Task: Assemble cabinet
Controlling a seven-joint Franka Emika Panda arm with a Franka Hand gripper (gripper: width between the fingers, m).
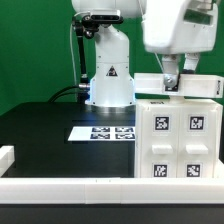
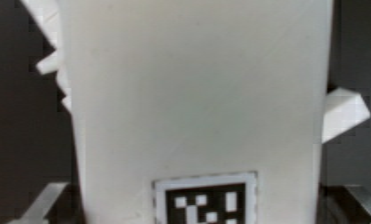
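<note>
The white cabinet body (image 1: 176,140) stands at the exterior view's right, its front showing several black-and-white tags. My gripper (image 1: 172,82) hangs just above its top edge and is shut on a long white cabinet part (image 1: 192,88) that lies flat over the body. In the wrist view this part (image 2: 191,100) fills the picture, with a square tag (image 2: 205,203) near my gripper (image 2: 200,212). One grey finger (image 2: 43,205) shows at each side of the part. Whether the part touches the body is hidden.
The marker board (image 1: 104,131) lies flat on the black table in front of the arm's base (image 1: 108,85). A low white wall (image 1: 60,184) runs along the table's front edge and near the left corner.
</note>
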